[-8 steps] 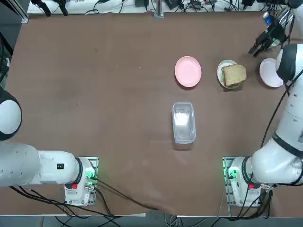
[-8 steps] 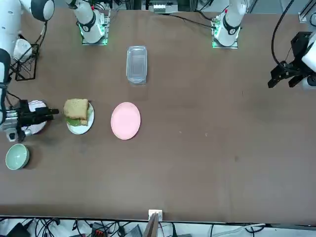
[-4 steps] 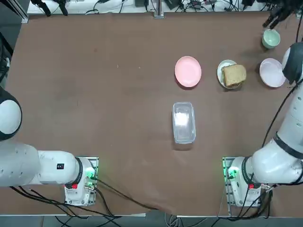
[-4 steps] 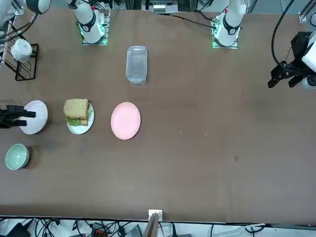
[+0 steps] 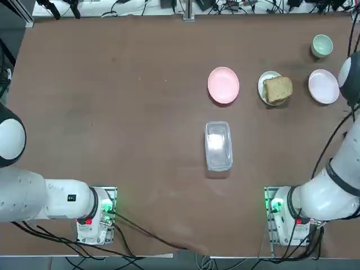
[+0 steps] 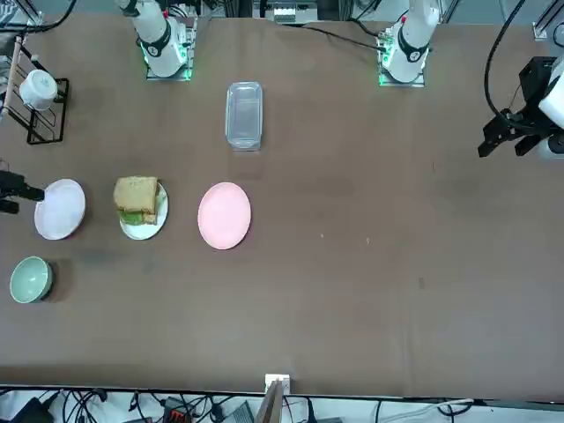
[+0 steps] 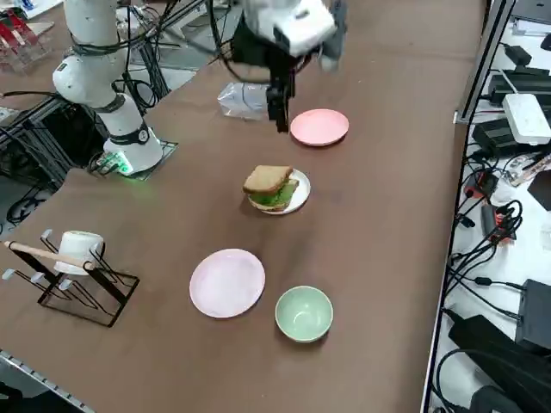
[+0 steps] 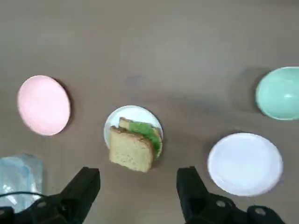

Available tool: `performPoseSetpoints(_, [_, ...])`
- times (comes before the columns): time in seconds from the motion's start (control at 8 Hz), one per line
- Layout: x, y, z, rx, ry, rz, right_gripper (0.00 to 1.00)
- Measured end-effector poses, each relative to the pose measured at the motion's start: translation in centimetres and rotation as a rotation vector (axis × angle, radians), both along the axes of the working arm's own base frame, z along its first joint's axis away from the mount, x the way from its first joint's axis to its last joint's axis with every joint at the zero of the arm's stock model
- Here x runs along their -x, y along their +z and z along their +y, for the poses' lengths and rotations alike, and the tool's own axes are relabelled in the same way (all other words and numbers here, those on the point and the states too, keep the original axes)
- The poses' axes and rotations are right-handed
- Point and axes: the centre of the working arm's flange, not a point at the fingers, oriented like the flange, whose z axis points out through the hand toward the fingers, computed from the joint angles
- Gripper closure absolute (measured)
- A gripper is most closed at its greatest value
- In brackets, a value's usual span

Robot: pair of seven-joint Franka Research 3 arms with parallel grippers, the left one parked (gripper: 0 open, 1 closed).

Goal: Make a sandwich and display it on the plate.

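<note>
The sandwich (image 5: 277, 89) lies on the small white plate (image 5: 263, 82): two tan bread slices with green leaves showing between them (image 8: 134, 144). In the right side view the sandwich (image 7: 271, 184) tops the plate (image 7: 299, 200), with the top slice a little askew. My right gripper (image 8: 138, 189) hangs high above the table, open, with nothing between its fingers (image 8: 85, 185). From the side the gripper (image 7: 278, 103) is raised clear of the sandwich. In the front view only its tip (image 6: 9, 189) shows at the picture's edge.
A pink plate (image 5: 223, 85) sits left of the sandwich and a pale pinkish-white plate (image 5: 323, 86) right of it. A green bowl (image 5: 322, 45) stands beyond that. A clear lidded container (image 5: 218, 145) lies mid-table. A wire rack holding a white mug (image 7: 79, 268) stands at the table's right edge.
My right gripper has pulled up and away from beside the pale plate, leaving the top view and sliding to the front view's edge. The sandwich has not moved.
</note>
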Motion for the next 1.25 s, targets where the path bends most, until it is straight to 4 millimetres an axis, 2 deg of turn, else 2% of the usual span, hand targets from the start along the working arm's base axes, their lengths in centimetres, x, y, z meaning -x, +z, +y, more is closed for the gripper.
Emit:
performPoseSetpoints(0.25, [1.2, 3.6, 2.5, 0.073, -0.030, -0.029, 0.00])
performPoseSetpoints(0.38, [1.9, 4.6, 3.9, 0.091, -0.054, -0.035, 0.00])
performPoseSetpoints(0.88, [5.5, 6.1, 9.8, 0.124, -0.147, -0.054, 0.00])
performPoseSetpoints(1.12, [8.0, 6.5, 11.8, 0.118, -0.188, -0.049, 0.00])
performPoseSetpoints(1.25, [9.1, 6.6, 12.1, 0.121, -0.197, -0.047, 0.00])
